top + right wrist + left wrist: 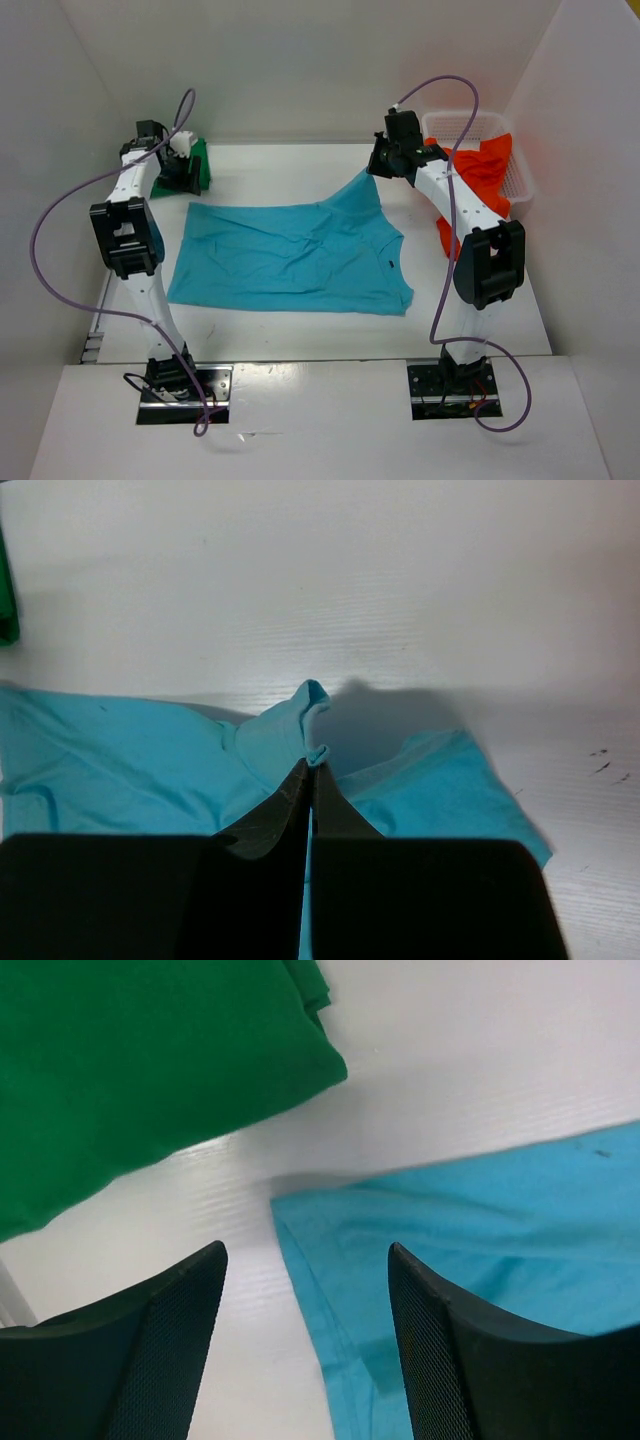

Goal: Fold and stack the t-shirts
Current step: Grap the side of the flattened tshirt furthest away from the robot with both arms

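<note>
The turquoise-blue t-shirt [290, 260] lies spread flat across the middle of the table, neck towards the right. My right gripper [378, 168] [310, 765] is shut on a fold of its far right sleeve [285, 730], which it holds lifted off the table. My left gripper [185, 180] [305, 1250] hangs open over the shirt's far left corner [300, 1220], with nothing between its fingers. The dark green t-shirt [197, 163] [130, 1070] lies folded at the back left, just beyond that gripper. The orange-red t-shirt [478, 172] spills out of the basket at the right.
A white mesh basket [522, 185] stands at the back right corner against the wall. White walls close in the table on the left, back and right. Purple cables loop from both arms.
</note>
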You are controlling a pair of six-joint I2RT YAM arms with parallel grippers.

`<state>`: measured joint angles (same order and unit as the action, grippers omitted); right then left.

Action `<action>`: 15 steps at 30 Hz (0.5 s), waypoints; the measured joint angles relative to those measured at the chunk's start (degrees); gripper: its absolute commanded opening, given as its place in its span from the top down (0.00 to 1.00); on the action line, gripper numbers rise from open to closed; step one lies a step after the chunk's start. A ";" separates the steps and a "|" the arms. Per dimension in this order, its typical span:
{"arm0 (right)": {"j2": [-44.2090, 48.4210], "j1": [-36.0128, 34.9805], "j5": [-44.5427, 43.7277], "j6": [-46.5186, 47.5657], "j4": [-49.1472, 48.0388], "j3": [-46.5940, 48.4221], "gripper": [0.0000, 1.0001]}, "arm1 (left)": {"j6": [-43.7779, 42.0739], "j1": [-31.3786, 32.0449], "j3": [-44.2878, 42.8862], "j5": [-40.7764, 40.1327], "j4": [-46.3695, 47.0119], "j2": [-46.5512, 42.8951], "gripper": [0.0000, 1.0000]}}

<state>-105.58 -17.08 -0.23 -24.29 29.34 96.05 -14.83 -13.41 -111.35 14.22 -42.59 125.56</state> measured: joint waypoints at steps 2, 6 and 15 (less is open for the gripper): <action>0.00 0.00 0.07 -0.02 0.02 0.00 1.00 | -0.04 0.68 -0.55 -0.96 0.33 1.75 0.26; 0.00 0.00 0.07 0.22 0.02 0.00 1.00 | -0.04 1.05 -0.50 -2.54 -0.11 6.05 0.26; 0.00 0.00 0.00 0.33 0.11 0.07 1.00 | -0.39 0.90 -0.79 -3.34 0.02 8.11 0.44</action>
<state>-105.58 -17.08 -0.23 -23.97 29.45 96.12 -15.22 -12.51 -112.14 10.87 -42.57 133.67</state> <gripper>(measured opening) 0.006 0.658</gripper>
